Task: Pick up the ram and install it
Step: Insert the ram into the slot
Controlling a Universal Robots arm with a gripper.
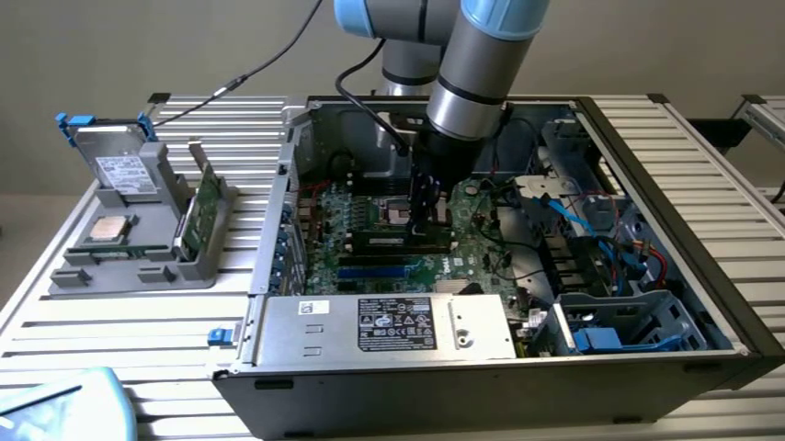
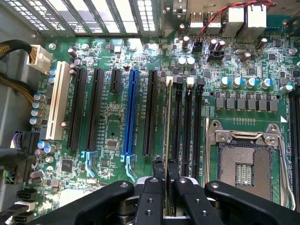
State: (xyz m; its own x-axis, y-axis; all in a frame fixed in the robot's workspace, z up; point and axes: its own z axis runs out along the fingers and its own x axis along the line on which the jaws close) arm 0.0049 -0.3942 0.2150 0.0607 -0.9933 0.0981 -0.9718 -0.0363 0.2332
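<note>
Green ram (image 2: pixel 168 117) clamped edge-on in gripper (image 2: pixel 166 171), over memory slots (image 2: pixel 187 126) just beside processor socket (image 2: pixel 246 164). Install step in hand, seating unconfirmed; likely needs edge square to slot, straight press.

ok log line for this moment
gripper: shut on ram | place: inside pc case, over motherboard memory slots beside empty cpu socket | seated: cannot tell

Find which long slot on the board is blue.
The blue slot, flanked by black slots; a white slot ends the row. The gripper holds the ram nearby.
</note>
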